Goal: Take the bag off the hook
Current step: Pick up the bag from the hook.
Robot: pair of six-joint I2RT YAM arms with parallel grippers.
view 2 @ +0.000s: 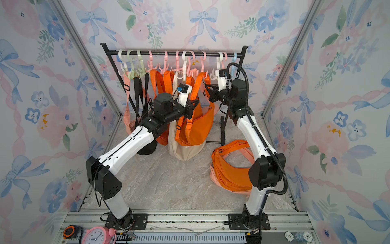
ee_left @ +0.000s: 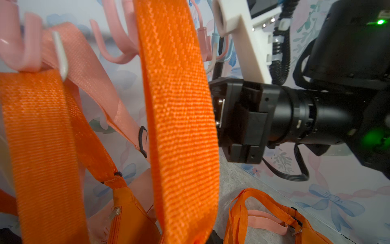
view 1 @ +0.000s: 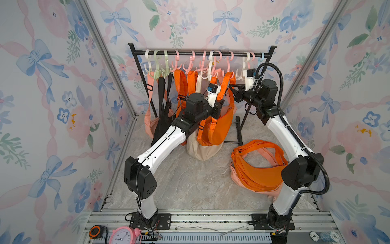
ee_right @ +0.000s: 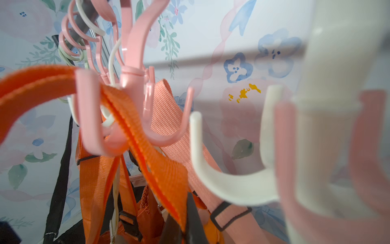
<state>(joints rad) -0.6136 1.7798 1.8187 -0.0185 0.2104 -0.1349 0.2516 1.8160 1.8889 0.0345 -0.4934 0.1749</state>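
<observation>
Orange bag (view 1: 219, 124) hangs from a pink hook (ee_right: 133, 63) right of the rail's (view 1: 185, 53) middle, with the right gripper (view 1: 232, 87) pinched shut on its orange strap (ee_right: 147, 152)

The bag is soft, limp fabric and probably light; the woven strap is flat and grippy, so the best hold looks to be just below the prong, lifting up and over the tip (a straight pull down would only drag the hook). The left gripper (view 1: 221, 102) is closed too, low by the bag's top edge, but I cannot tell whether it pinches cloth. The right fingertips are hidden behind the strap in the left wrist view and only half seen in the right wrist view; a peach strap (ee_right: 168, 118) crowds the same hook, and which prong bears it is unclear
</observation>
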